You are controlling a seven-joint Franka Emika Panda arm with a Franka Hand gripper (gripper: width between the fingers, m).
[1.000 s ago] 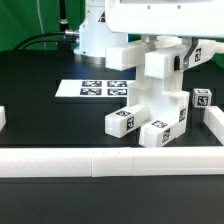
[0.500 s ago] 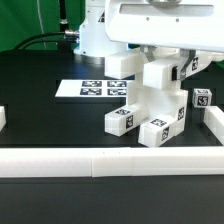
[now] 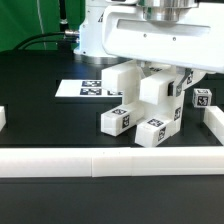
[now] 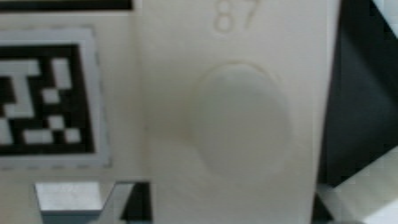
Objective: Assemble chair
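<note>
The pincer [image 4: 210,200] clasped a level piece of the part-built chair [image 3: 150,100], which sat on the tabletop [image 3: 45,125] toward the exterior view's right. Step judged: seating that piece; the next move called for careful alignment.

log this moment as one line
pincer: shut on chair | chair: partly built, blocks on top | phase: mid-assembly

Chair [image 3: 155,95]: glossy white plastic, smooth.
Table [image 3: 40,120]: matt black surface.
Rail [image 3: 60,160]: smooth white plastic.
Marker board [image 3: 70,88]: matt white.
</note>
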